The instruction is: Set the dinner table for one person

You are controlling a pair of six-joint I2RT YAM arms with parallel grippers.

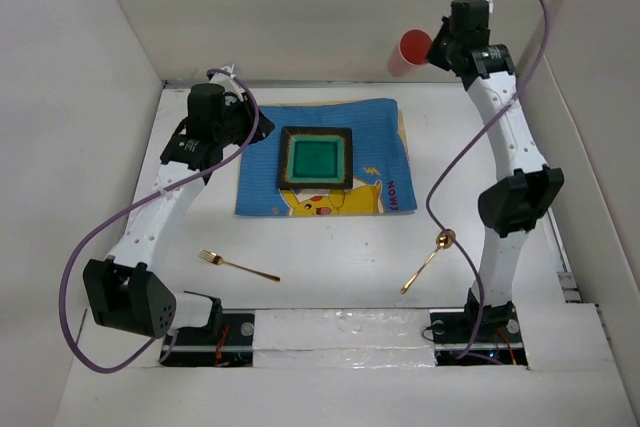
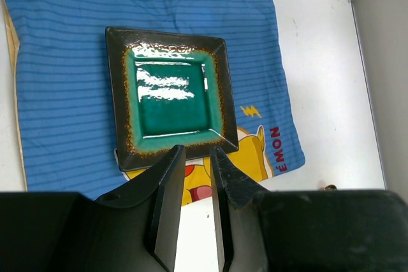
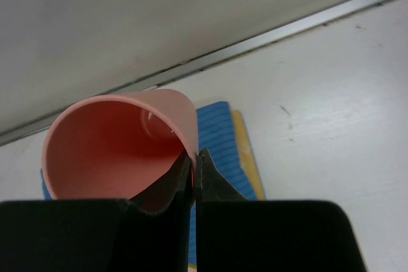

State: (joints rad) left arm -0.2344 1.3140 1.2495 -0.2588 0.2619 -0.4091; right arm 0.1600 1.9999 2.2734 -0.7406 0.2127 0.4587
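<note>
Nearest the bases, a gold fork (image 1: 238,266) and a gold spoon (image 1: 428,259) lie loose on the white dinner table (image 1: 340,247), not yet placed beside the plate. Further on, the green square plate (image 1: 317,157) sits on the blue striped mat (image 1: 260,162). The left gripper (image 2: 195,154) hovers at the plate's left side, jaws slightly apart and empty. Farthest, the right gripper (image 3: 193,157) pinches the wall of the red cup (image 3: 108,144) in the air close to the back wall. Bare table lies right of the mat.

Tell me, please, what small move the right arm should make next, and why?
Probably lower the cup onto the table beside the plate: the right gripper pinches its rim and holds it near the far right corner of the mat.
</note>
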